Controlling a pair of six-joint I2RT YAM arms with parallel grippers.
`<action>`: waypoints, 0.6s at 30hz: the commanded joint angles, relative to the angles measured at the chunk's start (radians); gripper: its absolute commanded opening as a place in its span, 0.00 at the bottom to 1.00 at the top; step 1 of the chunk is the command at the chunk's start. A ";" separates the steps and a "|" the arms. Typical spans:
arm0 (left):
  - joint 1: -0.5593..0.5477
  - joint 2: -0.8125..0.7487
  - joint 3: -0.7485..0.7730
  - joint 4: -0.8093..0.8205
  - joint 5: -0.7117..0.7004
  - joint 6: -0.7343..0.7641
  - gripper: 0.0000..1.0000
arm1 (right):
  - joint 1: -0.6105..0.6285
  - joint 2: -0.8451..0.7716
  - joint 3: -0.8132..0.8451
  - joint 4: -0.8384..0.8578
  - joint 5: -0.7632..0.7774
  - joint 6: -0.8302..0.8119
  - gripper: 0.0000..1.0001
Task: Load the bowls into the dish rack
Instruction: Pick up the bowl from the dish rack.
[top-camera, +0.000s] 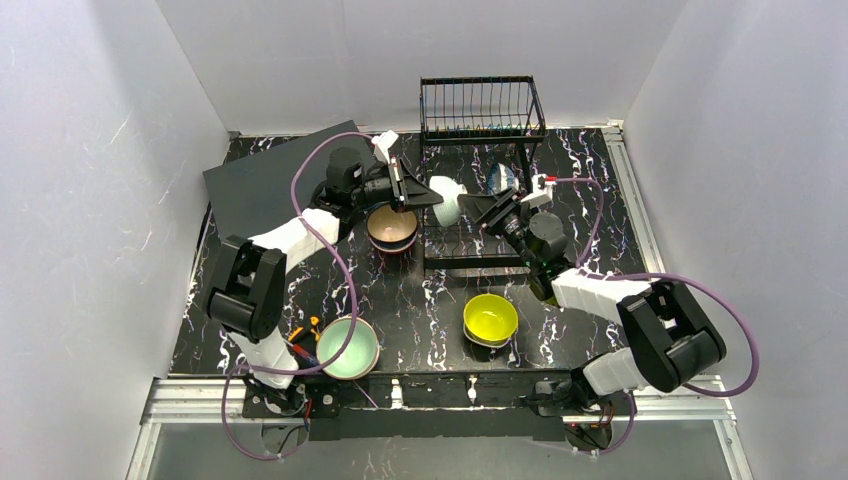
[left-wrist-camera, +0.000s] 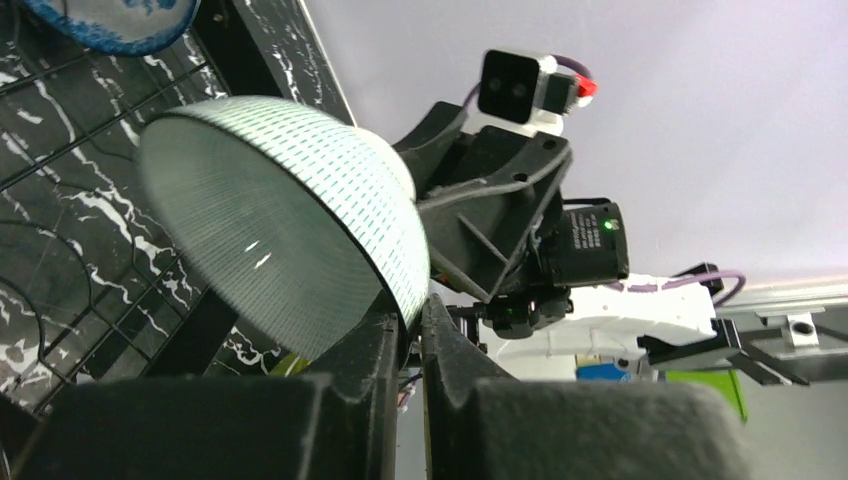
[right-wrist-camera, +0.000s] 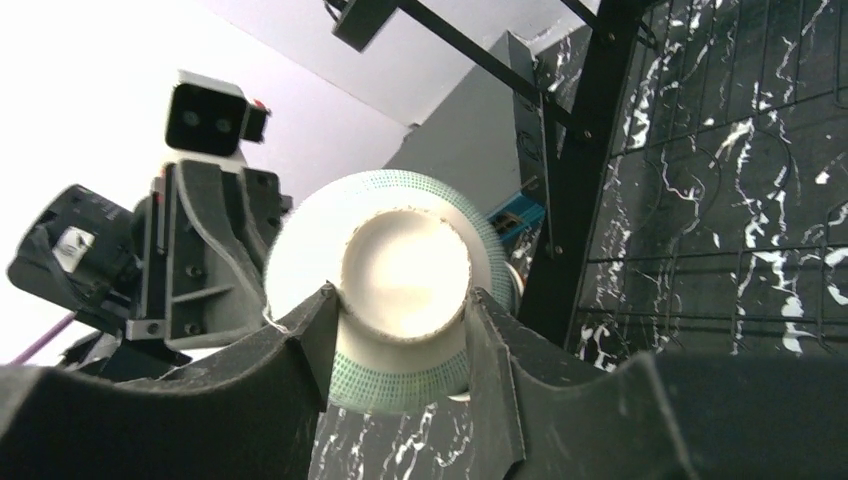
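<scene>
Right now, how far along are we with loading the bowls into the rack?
Done: one blue-patterned bowl appears to stand in the dish rack. In hand: the white bowl, pinched at its rim by the left end effector with the right end effector closing around its foot. Left: the yellow bowl, the mint-green bowl and the stack of bowls, all on the table.

- Plain pale grey wall panels (top-camera: 90, 150) close in the table at left, back and right, meeting in straight corners.
- A black marble-patterned tabletop with white veins (top-camera: 420, 310) fills the space between them.
- A silver aluminium rail (top-camera: 200, 400) runs along its near edge; a similar strip (top-camera: 628, 190) lines the right side.
- Light is even and soft; shadows are faint.
</scene>
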 joint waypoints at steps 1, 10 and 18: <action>0.000 0.018 -0.009 0.160 0.034 -0.083 0.00 | 0.014 0.008 0.001 0.089 -0.056 -0.011 0.01; 0.017 0.000 -0.025 0.170 0.026 -0.080 0.00 | 0.014 -0.054 0.029 -0.111 -0.019 -0.209 0.88; 0.021 0.017 -0.012 0.110 0.004 -0.082 0.00 | 0.015 -0.145 0.125 -0.427 0.037 -0.451 0.99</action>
